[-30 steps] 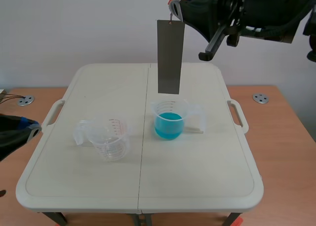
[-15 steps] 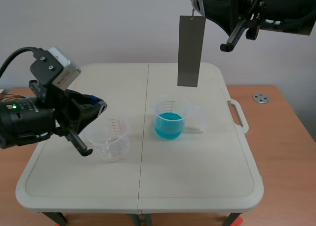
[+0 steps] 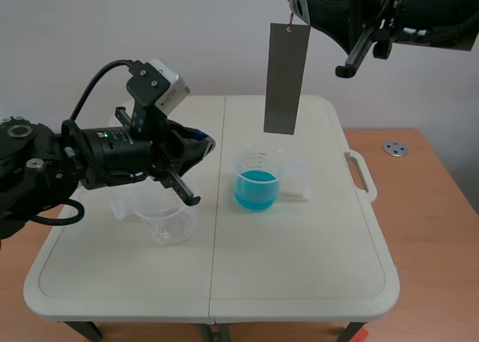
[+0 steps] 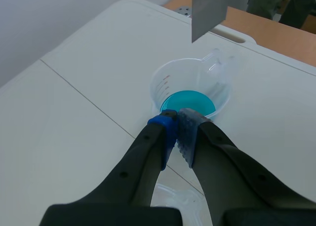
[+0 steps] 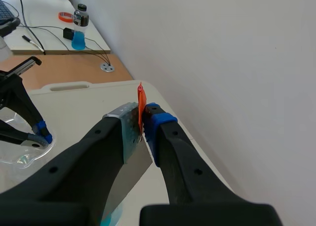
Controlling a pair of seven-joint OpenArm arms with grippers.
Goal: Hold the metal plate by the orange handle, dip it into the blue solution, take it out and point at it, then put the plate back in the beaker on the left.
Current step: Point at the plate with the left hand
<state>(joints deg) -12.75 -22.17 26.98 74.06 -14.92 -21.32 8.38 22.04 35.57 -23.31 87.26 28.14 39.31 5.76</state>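
Two beakers on white desk (image 3: 299,267): blue beaker (image 3: 258,180) right, empty beaker (image 3: 166,213) left. Right end effector (image 5: 143,128), raised, clamps handle (image 5: 140,101). Plate (image 3: 286,76) hangs over blue beaker's far side, clear of liquid. Left end effector (image 4: 177,119) closed on nothing, tips toward blue beaker. Pale wall behind.

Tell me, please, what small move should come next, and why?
Probably raise the left gripper toward the metal plate: it is shut and aims low, near the blue solution, while the plate hangs clear above it from the right gripper.
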